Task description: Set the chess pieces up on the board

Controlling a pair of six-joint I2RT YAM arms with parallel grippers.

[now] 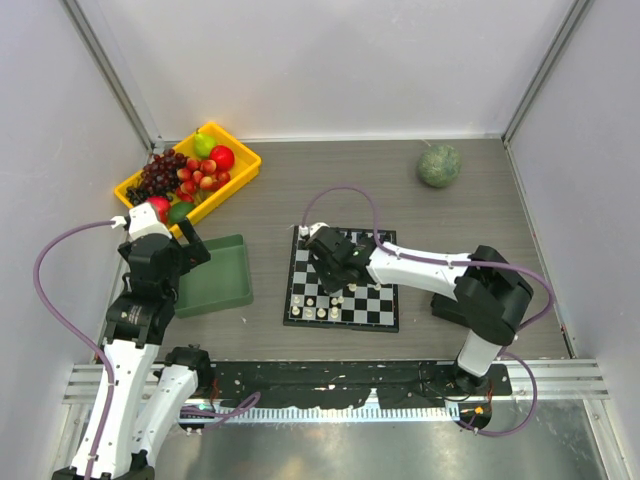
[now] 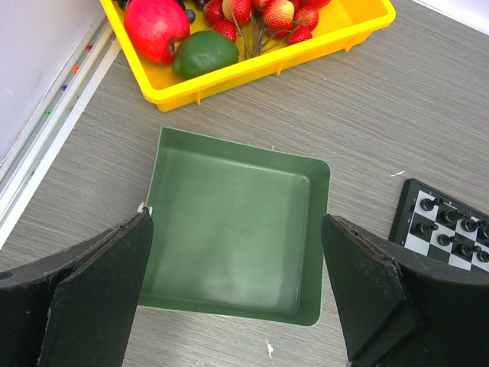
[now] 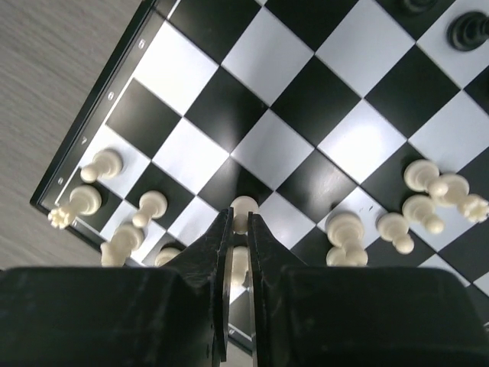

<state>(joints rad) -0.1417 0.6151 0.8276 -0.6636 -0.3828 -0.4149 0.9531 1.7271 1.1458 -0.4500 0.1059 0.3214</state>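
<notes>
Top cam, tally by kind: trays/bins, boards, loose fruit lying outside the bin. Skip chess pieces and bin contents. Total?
Trays/bins: 2 (yellow bin, green tray)
Boards: 1 (chessboard)
Loose fruit: 1 (round green fruit)
Total: 4
</notes>
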